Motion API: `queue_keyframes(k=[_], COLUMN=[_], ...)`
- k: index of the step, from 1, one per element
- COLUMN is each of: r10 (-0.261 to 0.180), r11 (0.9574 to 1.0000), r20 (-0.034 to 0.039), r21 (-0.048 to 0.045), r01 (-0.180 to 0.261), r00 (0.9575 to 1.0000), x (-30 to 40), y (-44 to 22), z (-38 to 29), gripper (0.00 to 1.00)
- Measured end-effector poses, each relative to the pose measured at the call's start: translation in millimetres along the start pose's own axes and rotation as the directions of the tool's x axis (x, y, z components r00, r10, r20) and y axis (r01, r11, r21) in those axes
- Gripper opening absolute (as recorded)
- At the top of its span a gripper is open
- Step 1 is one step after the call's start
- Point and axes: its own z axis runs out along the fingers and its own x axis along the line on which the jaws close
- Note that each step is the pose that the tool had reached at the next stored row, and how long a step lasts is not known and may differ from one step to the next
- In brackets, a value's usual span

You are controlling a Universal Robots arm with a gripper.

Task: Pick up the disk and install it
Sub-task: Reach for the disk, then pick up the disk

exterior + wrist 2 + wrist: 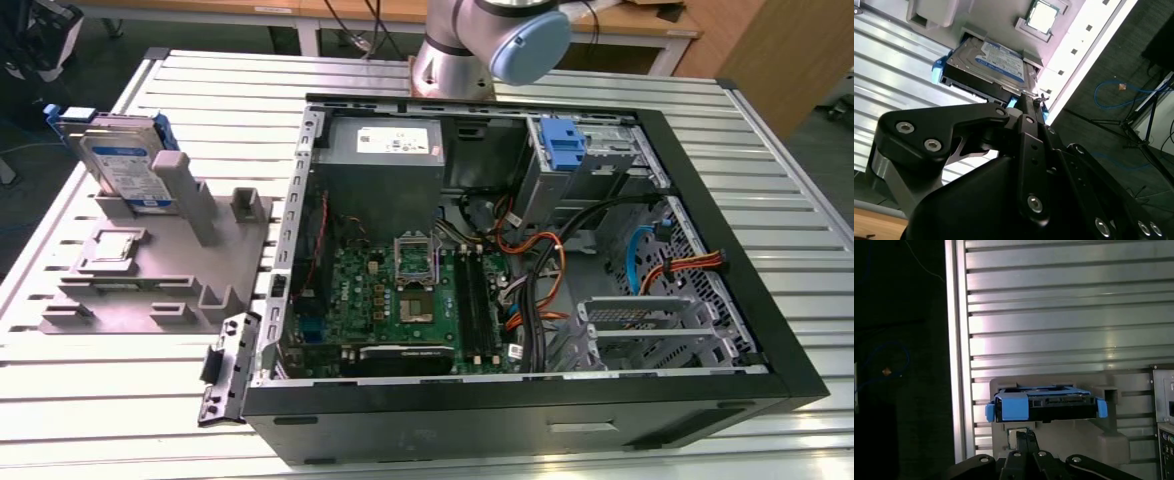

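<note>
The disk (127, 160) is a silver drive with a white-and-blue label in a blue carrier bracket. It stands tilted in a slot of the grey stand (147, 280) at the exterior view's left. Both wrist views show the disk (996, 60) (1046, 407) ahead of my gripper (1026, 97) (1026, 432). The gripper's fingers are closed together with nothing between them. They point toward the disk's edge from a distance, without touching it.
An open computer case (787, 330) fills the middle and right of the slatted metal table (200, 80). Inside are a motherboard (400, 300), a grey power supply (384, 140), cables and a drive bay with a blue carrier (563, 150). A small chip (1041, 15) lies on the stand.
</note>
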Motion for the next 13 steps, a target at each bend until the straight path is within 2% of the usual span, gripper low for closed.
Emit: queue_keyframes(k=[4, 13], r10=[0.000, 0.000], r11=[1.0000, 1.0000], r20=[0.0000, 0.0000], r21=[0.0000, 0.0000], r01=[0.000, 0.000], r00=[1.0000, 1.0000], x=[2.7, 4.3], y=[3.9, 4.0], z=[0.4, 1.7], gripper=[0.10, 0.10])
